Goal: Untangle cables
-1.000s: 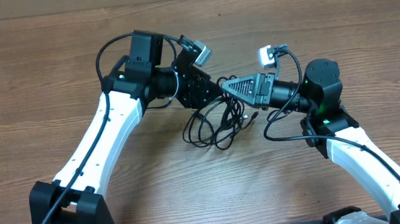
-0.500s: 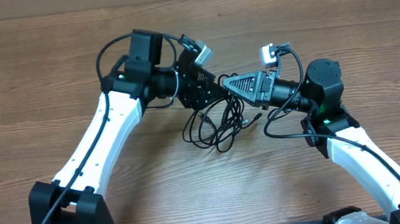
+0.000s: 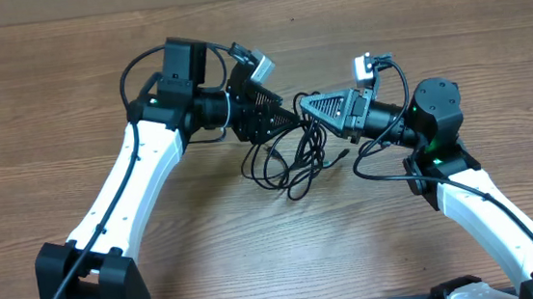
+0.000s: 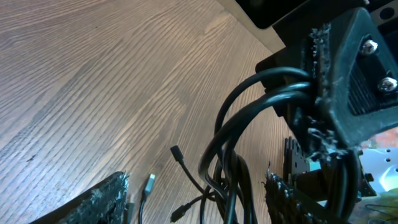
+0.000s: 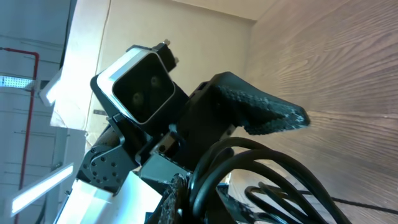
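Right end effector (image 3: 307, 108) clamped on cables (image 3: 292, 162); left end effector (image 3: 281, 121) spread wide, cables between its fingers.
Cables: light, limp black loops hanging in the air between the arms; probably slippery; best taken near a plug (image 4: 176, 151).

**A:** How many arms?

**B:** Two, the left arm (image 3: 125, 186) and the right arm (image 3: 490, 212). Each carries one tool, so that makes two: the left tool (image 3: 288, 120) and the right tool (image 3: 308, 104).

**A:** And cameras on them?

**B:** Two again, the left wrist camera (image 3: 261, 69) and the right wrist camera (image 3: 366, 67).

**A:** What about the cables (image 3: 301, 151)?

**B:** One tangled bunch, held up above one wooden surface (image 3: 49, 91). The strands overlap too much to count. The left wrist view shows three loose plug ends (image 4: 176, 151).
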### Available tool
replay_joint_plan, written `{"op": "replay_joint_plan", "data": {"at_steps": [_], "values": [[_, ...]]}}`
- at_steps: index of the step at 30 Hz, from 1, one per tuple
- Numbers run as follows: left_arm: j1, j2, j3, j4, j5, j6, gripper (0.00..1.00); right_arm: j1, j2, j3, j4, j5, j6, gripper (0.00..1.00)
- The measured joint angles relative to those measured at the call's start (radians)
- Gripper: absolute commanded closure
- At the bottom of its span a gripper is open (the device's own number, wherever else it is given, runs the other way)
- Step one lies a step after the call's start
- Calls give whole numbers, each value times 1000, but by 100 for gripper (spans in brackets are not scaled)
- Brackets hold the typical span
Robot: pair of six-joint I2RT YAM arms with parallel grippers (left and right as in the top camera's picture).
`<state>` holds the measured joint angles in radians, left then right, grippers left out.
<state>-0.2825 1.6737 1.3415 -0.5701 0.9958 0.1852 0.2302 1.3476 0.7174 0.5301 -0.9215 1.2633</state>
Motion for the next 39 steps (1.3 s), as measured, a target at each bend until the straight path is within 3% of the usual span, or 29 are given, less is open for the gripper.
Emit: {"op": "replay_joint_plan", "data": {"at_steps": [12, 20, 24, 26, 27, 28, 34, 36, 39], "values": [[-5, 0, 0, 78, 0, -26, 31, 0, 0, 0, 22, -58, 53, 96], [-50, 0, 0, 104, 0, -30, 33, 0, 0, 0, 163, -68, 130, 96], [-58, 20, 0, 134, 0, -54, 47, 0, 0, 0, 195, -70, 162, 96], [-59, 49, 0, 164, 1, -87, 65, 0, 0, 0, 192, -68, 180, 96], [-60, 62, 0, 175, 2, -105, 84, 0, 2, 0, 192, -67, 187, 96], [-65, 79, 1, 201, 0, -137, 93, -1, 5, 0, 193, -65, 192, 96], [-80, 127, 2, 256, -34, -313, 96, -6, 24, 0, 177, -38, 206, 96], [-77, 127, 2, 269, -42, -365, 96, -7, 24, 0, 164, -28, 182, 93], [-65, 134, 2, 267, -79, -416, 96, -7, 24, 1, 79, -14, 113, 80]]}}
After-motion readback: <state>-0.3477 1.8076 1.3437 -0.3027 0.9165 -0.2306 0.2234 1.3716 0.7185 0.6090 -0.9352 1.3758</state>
